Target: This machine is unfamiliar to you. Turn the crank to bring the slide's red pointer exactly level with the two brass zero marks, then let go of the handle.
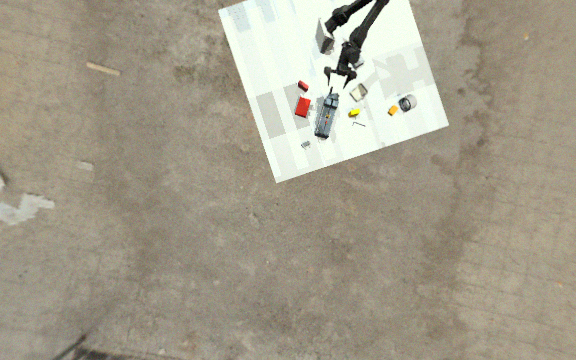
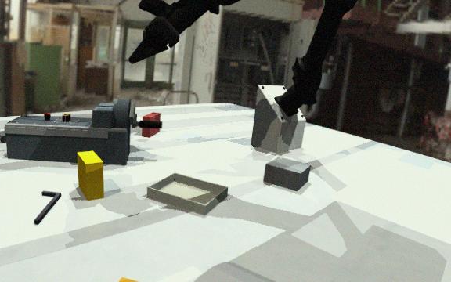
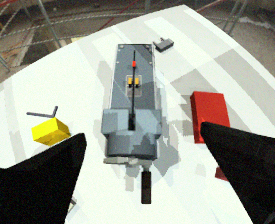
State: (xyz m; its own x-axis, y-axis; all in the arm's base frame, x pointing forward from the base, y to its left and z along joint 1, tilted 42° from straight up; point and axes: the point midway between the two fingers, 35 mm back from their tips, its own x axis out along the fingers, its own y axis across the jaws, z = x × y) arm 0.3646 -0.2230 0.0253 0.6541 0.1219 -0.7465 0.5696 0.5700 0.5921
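A grey-blue slide machine (image 1: 326, 117) (image 2: 65, 139) (image 3: 133, 106) lies on the white table (image 1: 268, 50). Its black crank handle (image 1: 331, 90) (image 2: 149, 124) (image 3: 145, 188) sticks out from the end nearest my gripper. On the top, the red pointer (image 2: 47, 116) (image 3: 133, 63) sits a little beyond the two brass marks (image 2: 66, 117) (image 3: 132, 82), on the side away from the crank. My gripper (image 1: 338, 81) (image 2: 139, 55) (image 3: 144, 133) is open and empty. It hangs well above the crank end, touching nothing.
A large red block (image 1: 303, 106) (image 3: 209, 115) and a small red block (image 1: 303, 85) lie beside the machine. On the other side are a yellow block (image 1: 354, 112) (image 2: 90, 175) (image 3: 49, 131), a hex key (image 2: 47, 206) (image 3: 44, 112), a shallow tray (image 2: 186, 204), a grey box (image 2: 286, 174) and a white wedge (image 2: 272, 125).
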